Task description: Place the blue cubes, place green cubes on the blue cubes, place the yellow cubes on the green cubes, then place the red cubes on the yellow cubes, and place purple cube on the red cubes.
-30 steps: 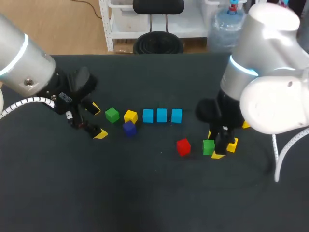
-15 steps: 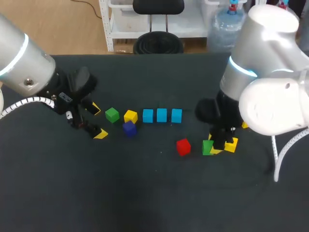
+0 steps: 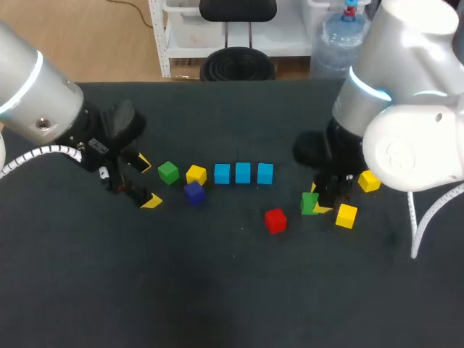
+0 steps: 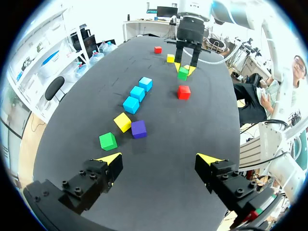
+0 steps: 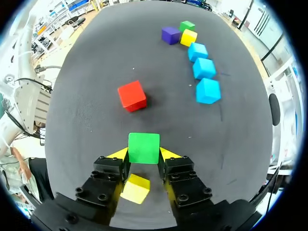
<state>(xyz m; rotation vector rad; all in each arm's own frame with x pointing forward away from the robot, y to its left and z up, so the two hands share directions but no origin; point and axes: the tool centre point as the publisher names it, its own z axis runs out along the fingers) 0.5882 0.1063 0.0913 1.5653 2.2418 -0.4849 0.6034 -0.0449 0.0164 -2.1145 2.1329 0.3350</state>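
Pinching a green cube (image 5: 144,144) from two sides, the right gripper (image 5: 144,155) hangs over the right part of the dark worktop (image 3: 217,275), its yellow-tipped fingers (image 5: 119,154) pressed against the cube's opposite faces. The cube clears the worktop. In the right wrist view a loose yellow cube (image 5: 135,188) lies under the gripper, behind the fingertips. The head view shows this cube just to the right of the gripper, and a second yellow cube (image 3: 369,181) lies a little farther back beside the right arm. A red cube (image 3: 275,220) sits near the held cube, on its left, apart from it.

Three blue cubes (image 3: 243,172) stand in a straight row near the middle of the worktop, close together with narrow gaps between them. Left of the row come a third yellow cube (image 3: 196,175) and then the other green cube (image 3: 168,172). A purple cube (image 3: 193,192) sits just in front of that yellow one, nearly touching it.

The left gripper (image 4: 160,159) is over the left side of the worktop with its fingers spread wide and nothing between them. The other green cube lies just ahead of it. In the left wrist view a second red cube (image 4: 158,49) shows at the far end of the worktop, beyond the right arm.
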